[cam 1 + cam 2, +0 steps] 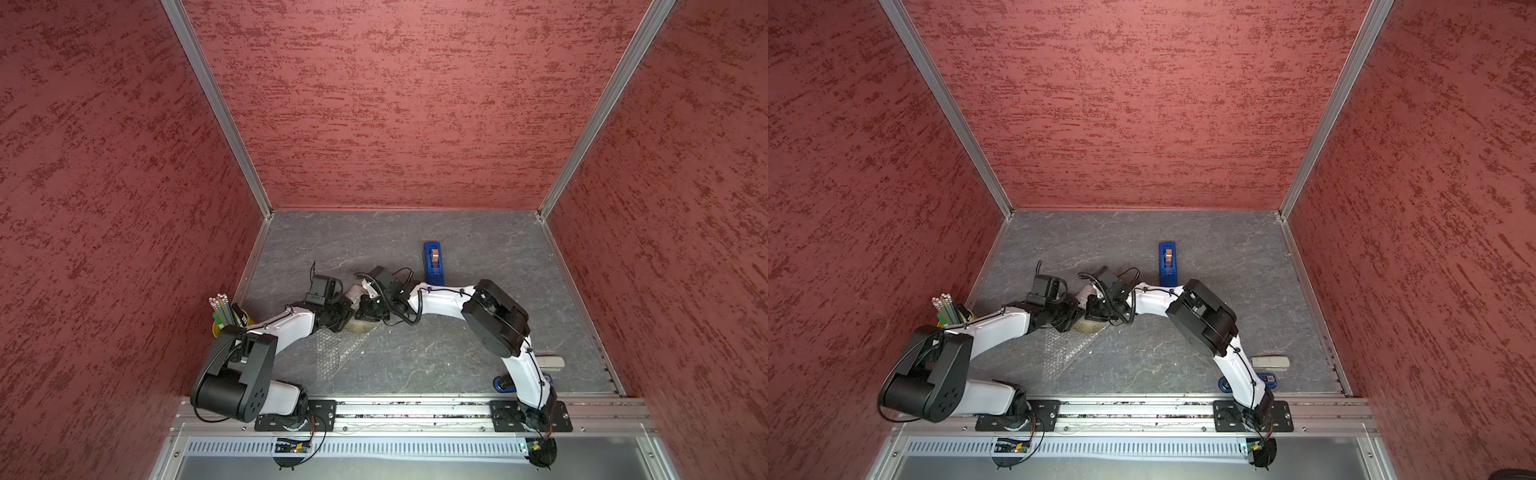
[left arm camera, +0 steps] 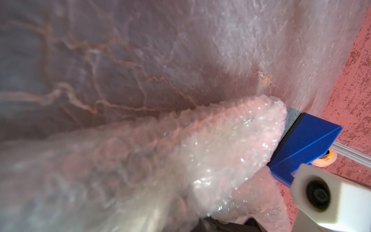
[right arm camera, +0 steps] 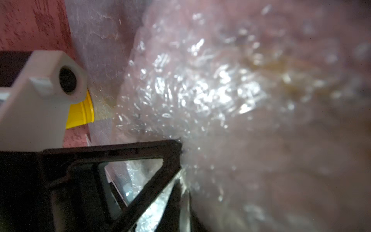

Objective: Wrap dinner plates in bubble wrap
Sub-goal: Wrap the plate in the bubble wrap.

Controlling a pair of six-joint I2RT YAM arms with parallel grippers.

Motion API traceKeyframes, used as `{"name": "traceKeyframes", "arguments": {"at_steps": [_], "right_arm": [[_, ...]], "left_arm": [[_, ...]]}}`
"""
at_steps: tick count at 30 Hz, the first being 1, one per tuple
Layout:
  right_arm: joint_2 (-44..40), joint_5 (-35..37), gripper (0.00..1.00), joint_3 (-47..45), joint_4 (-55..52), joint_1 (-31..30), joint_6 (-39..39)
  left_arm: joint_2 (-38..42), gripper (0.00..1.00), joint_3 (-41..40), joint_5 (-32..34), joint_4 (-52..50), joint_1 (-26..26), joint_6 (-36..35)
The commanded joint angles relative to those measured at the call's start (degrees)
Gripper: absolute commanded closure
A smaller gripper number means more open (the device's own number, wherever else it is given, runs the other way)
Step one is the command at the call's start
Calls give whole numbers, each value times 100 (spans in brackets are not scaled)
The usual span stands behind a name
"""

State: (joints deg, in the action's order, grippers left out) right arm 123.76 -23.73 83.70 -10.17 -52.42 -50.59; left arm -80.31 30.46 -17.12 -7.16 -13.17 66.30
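Where the booth stands open at the front, its contents are listed as seen.

Room: three red walls with a rough, streaked texture. Aluminium posts mark the two back corners. An aluminium rail runs across the front and carries both arm bases.

Surface: table, a grey stone pattern with pale veins. It fills the floor of the booth from rail to back wall.

Wrap: clear and bubbled. One part lies flat near the front, left of centre. The rest is gathered upward between the two grippers, and the left wrist view shows it as a bunched ridge.

Plate: only a yellowish patch under the wrap, at mid-table just below the grippers. It appears in both top views and as a blurred yellow tint in the right wrist view. Its pattern cannot be made out.

Left gripper: clenched on a fold of wrap.

Right gripper: just beside the left one, over the plate. One black finger touches the wrap. I cannot tell whether its jaws are clenched or released.

Tape dispenser: blue, upright, behind the right arm's wrist.

Cup: yellow, holding pencils, at the left wall.

Stapler: pale, lying flat near the right wall.

Small blue item: beside the right arm's base, kind unclear.
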Motion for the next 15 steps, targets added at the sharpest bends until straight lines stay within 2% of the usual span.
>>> {"name": "traceKeyframes", "arguments": {"at_steps": [1,4,7,13,15], "right_arm": [[-636,489,76,-84,-242,-5,181],[-1030,651,68,3,-245,4,417],[-1075,660,67,259,-433,30,544],[-338,517,81,808,-916,30,593],[-136,518,83,876,-1030,35,570]], "left_arm": [[-79,100,-247,271,-71,60,-164],[-8,100,-315,281,-75,60,-162],[54,100,-356,297,-58,60,-161],[42,100,-389,210,74,42,-153],[51,100,-408,180,100,46,-141]]}}
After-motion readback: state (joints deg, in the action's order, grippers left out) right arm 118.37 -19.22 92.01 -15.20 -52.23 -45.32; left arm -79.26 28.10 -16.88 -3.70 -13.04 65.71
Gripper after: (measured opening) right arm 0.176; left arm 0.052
